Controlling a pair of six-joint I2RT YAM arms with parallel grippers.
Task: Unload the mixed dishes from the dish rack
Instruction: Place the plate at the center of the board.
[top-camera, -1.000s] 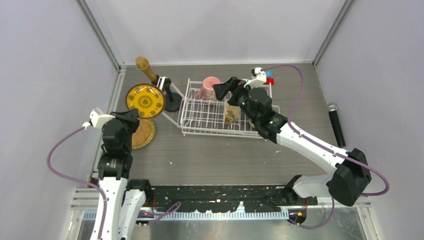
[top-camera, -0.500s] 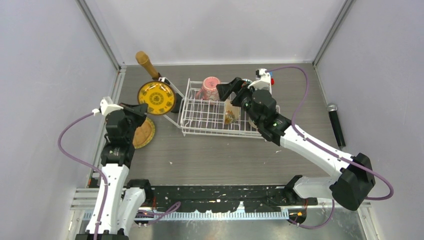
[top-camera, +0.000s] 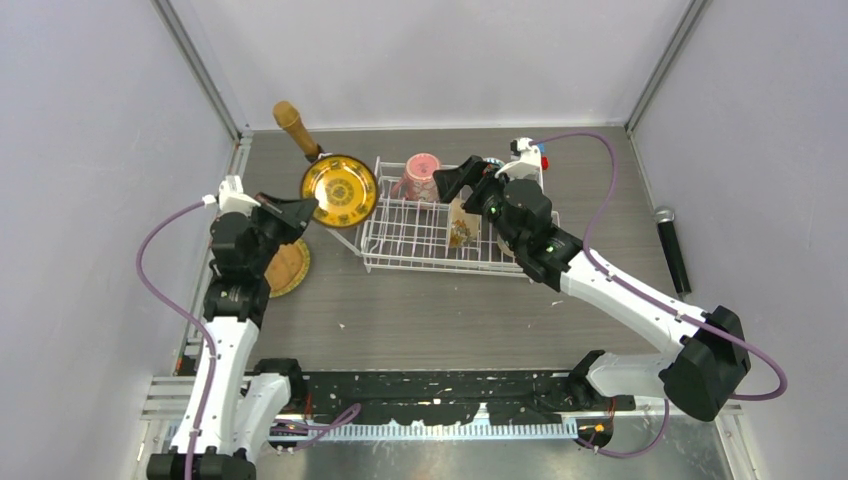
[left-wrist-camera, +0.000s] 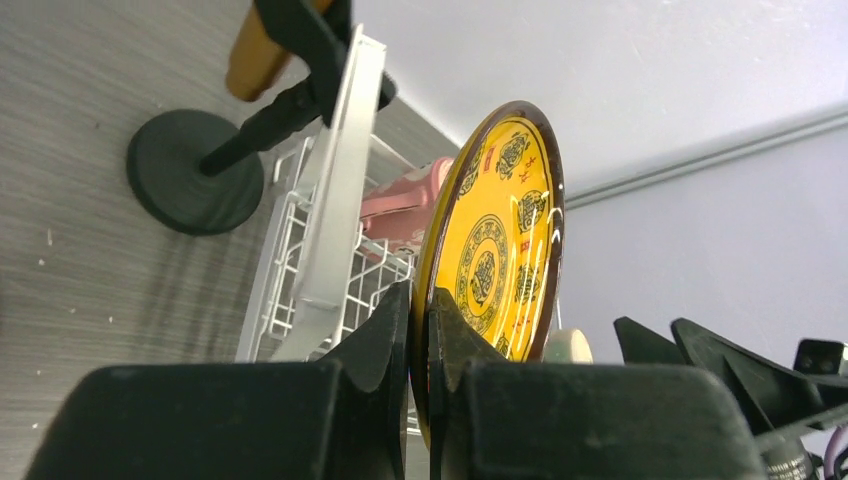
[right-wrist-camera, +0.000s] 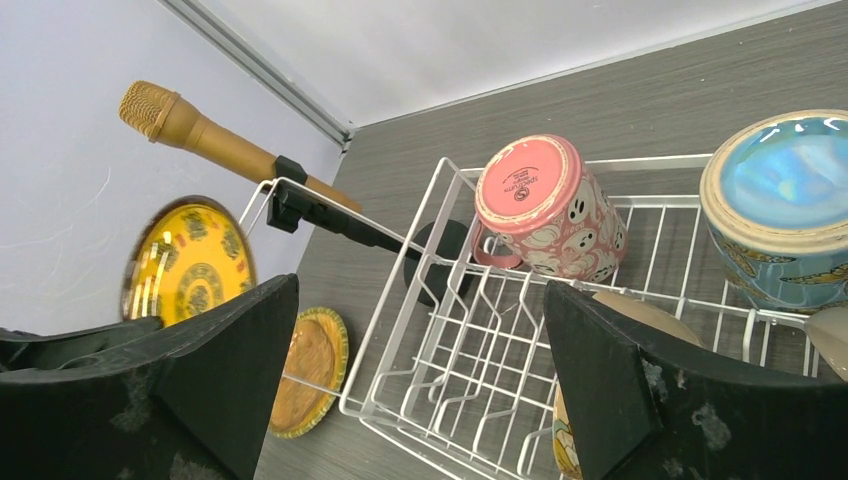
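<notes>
The white wire dish rack (top-camera: 372, 262) stands at mid table. My left gripper (top-camera: 305, 208) is shut on the rim of a golden patterned plate (top-camera: 341, 190), held face up above the rack's left end; the left wrist view shows the jaws (left-wrist-camera: 420, 300) pinching the plate (left-wrist-camera: 500, 230). A second tan plate (top-camera: 286, 268) lies flat on the table to the left. A pink mug (top-camera: 420, 177) and a cream patterned mug (top-camera: 461, 226) sit in the rack. My right gripper (top-camera: 455, 182) hangs open and empty over the rack (right-wrist-camera: 420, 290). A blue mug (right-wrist-camera: 790, 210) sits upside down beside the pink mug (right-wrist-camera: 545, 210).
A brown microphone-shaped stick (top-camera: 293, 128) on a black stand (left-wrist-camera: 195, 170) sits just behind the rack's left end. A black microphone (top-camera: 672, 245) lies at the right. A small blue-and-red block (top-camera: 541, 155) is behind the right wrist. Walls close in on three sides.
My left gripper has carried the golden plate up and to the right, from over the flat tan plate to the rack's left end. The right arm has barely moved.
</notes>
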